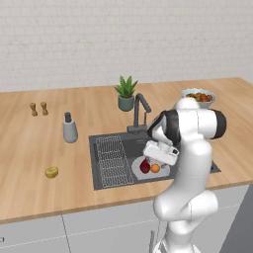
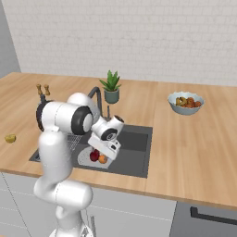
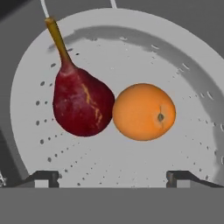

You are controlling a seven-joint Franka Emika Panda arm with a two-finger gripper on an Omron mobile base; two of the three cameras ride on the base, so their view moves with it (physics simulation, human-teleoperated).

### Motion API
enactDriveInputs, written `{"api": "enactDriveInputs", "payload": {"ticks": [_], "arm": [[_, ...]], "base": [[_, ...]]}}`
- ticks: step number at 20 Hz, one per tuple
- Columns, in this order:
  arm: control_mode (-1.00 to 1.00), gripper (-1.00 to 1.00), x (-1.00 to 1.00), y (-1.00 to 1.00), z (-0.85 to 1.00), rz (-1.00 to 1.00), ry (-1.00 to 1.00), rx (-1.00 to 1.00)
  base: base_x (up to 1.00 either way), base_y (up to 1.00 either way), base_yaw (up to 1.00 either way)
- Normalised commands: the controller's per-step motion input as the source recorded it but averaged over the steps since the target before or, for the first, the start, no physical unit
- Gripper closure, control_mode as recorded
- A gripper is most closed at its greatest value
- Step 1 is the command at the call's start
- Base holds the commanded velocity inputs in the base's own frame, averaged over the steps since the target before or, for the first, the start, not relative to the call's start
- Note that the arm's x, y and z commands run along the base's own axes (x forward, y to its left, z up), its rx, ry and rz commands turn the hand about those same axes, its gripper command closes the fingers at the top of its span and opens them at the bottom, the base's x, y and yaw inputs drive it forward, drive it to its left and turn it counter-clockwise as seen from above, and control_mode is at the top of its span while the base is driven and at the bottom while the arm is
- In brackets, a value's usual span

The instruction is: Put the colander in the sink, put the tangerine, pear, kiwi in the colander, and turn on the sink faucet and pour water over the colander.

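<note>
Unlabelled pear (image 3: 81, 105) beside tangerine (image 3: 144, 112)

Orange tangerine (image 3: 144, 112), dark-red pear (image 3: 81, 105), pale-grey colander (image 3: 131, 52).

Setting: rendered kitchen. Long wooden counter (image 1: 29, 143) against a white brick wall (image 1: 123, 34), grey cabinet fronts (image 1: 99, 230) below. Dark sink (image 1: 111, 143) with faucet (image 1: 141, 111) set in the counter; potted plant (image 1: 126, 93), fruit bowl (image 1: 198, 97), shakers (image 1: 38, 108) on top.
</note>
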Motion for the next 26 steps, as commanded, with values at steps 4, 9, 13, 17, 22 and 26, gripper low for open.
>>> {"api": "enactDriveInputs", "payload": {"ticks": [4,9,13,17,22,26], "arm": [[-1.00,-1.00,-0.19,0.00,0.44,0.01,0.00,0.00],[-1.00,-1.00,-0.37,0.00,0.59,0.01,0.00,0.00],[-1.00,-1.00,-0.68,0.03,0.48,0.00,0.00,-0.04],[-1.00,-1.00,-0.56,0.00,0.62,0.00,0.00,-0.03],[-1.00,-1.00,-0.63,0.00,0.54,0.01,0.00,0.00],[-1.00,-1.00,-0.71,0.00,0.41,0.02,0.00,0.00]], "base": [[0.00,0.00,0.00],[0.00,0.00,0.00],[0.00,0.00,0.00],[0.00,0.00,0.00],[0.00,0.00,0.00],[0.00,0.00,0.00]]}}
